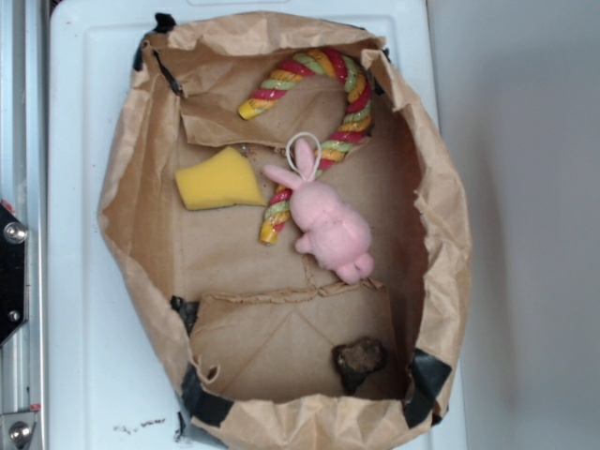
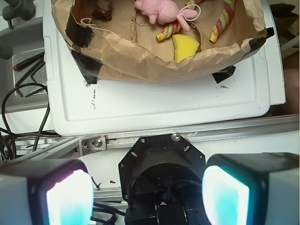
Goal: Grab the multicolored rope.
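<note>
In the wrist view, the tool (image 2: 145,192) is seen at the bottom of the frame with its two pale pads (image 2: 65,194) set wide apart and nothing held between them. Between the pads the black round mount (image 2: 161,173) of the arm is seen. Just above it an aluminium rail (image 2: 187,133) runs across the frame, and black cables (image 2: 18,117) lie at the left edge. Beyond the rail a white tray (image 2: 154,105) is seen, with a broad bare strip between the rail and the paper bag.

The brown paper bag (image 2: 140,58) is cut down into a shallow open basin; its crumpled rim stands up all round, and it is patched with black tape (image 2: 79,28) at the corners. In the exterior view the bag's floor in the lower half is mostly free, apart from a dark lump (image 1: 358,361) at lower right.

The multicolored rope (image 1: 342,103) lies inside the bag in the upper middle of the exterior frame, hooked at the top, its straight end reaching down to the centre. The pink plush bunny (image 1: 328,225) lies over that lower stretch, touching it. The yellow sponge wedge (image 1: 218,180) lies just left of the rope. In the wrist view the rope is seen at the top edge, well apart from the tool, beyond the bag's near rim.
</note>
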`<control>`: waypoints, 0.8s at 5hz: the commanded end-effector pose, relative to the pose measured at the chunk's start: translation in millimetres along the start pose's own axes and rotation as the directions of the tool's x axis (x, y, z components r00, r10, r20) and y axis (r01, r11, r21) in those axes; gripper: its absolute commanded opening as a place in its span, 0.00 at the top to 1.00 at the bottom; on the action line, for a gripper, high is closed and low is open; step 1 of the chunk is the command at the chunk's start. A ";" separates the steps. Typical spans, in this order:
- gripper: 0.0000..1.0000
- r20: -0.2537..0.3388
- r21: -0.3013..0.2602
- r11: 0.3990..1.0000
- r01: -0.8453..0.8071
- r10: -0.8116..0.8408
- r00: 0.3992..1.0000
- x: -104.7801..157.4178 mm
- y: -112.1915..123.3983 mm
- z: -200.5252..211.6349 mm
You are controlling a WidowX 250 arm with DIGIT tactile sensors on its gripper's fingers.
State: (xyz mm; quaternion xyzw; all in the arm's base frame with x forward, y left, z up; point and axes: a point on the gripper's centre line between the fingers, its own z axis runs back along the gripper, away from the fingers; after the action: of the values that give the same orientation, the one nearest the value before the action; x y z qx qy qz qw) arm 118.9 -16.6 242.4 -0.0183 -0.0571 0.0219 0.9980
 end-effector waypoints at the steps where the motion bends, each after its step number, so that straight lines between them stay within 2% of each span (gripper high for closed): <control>1: 0.00 0.000 0.000 1.000 0.000 0.000 1.000 0.0 0.0 0.0; 2: 0.00 0.054 -0.047 0.999 0.026 -0.023 0.998 42.7 9.5 -19.2; 4: 0.00 0.087 -0.020 1.000 -0.022 0.023 0.996 102.7 32.6 -58.0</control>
State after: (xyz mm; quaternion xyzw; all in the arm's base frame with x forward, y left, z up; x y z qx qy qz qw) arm 221.8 12.1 180.1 -0.0323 -0.0721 0.0263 0.9965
